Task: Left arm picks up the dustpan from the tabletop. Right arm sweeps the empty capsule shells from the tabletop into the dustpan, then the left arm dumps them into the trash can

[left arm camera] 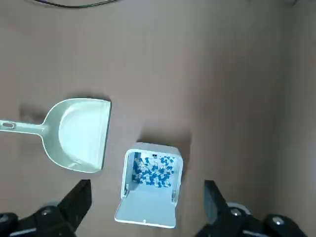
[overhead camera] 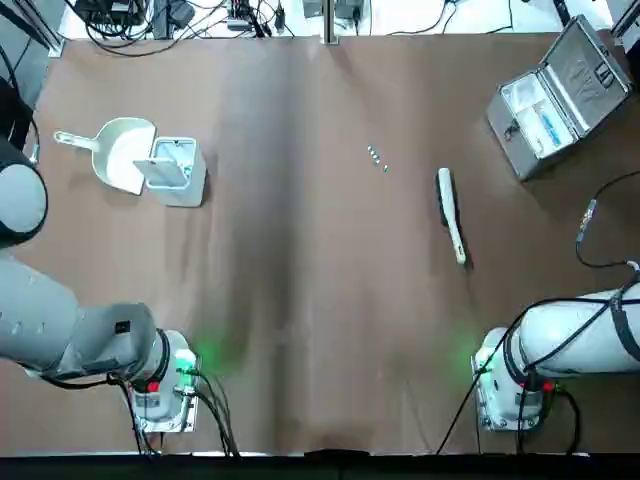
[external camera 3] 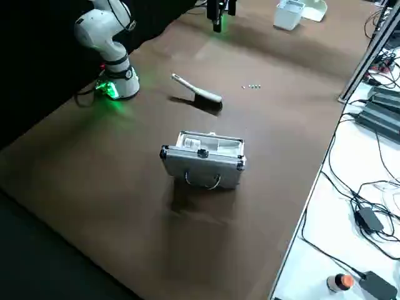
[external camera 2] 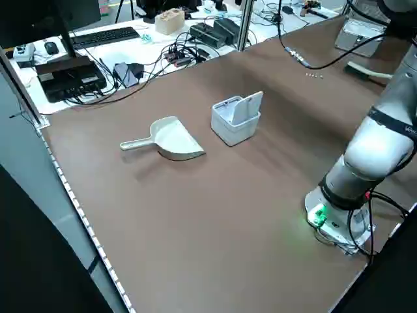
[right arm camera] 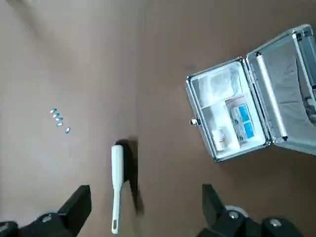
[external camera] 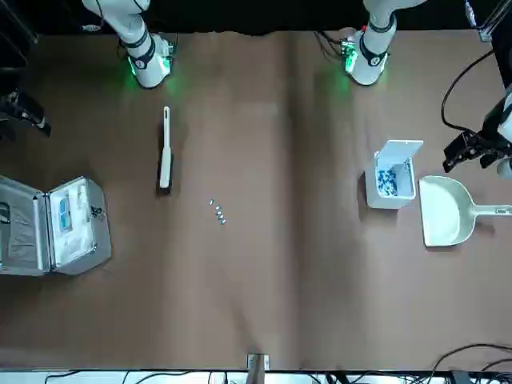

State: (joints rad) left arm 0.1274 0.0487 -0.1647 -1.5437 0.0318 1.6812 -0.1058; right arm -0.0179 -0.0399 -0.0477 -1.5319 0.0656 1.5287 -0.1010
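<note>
The dustpan is lying flat on the tabletop, close to the trash can, whose lid is standing open. The capsule shells are sitting in a little row near the brush. The left gripper is hanging above the dustpan and trash can with fingers wide apart. The right gripper is hanging open above the brush, near the open metal case

No lettering, number or brand can be read anywhere. The open metal case holds small packets with blue-and-white printing, too small to make out. A dark mark sits on the left arm near its base, unreadable. The trash can, dustpan and brush show no print.
</note>
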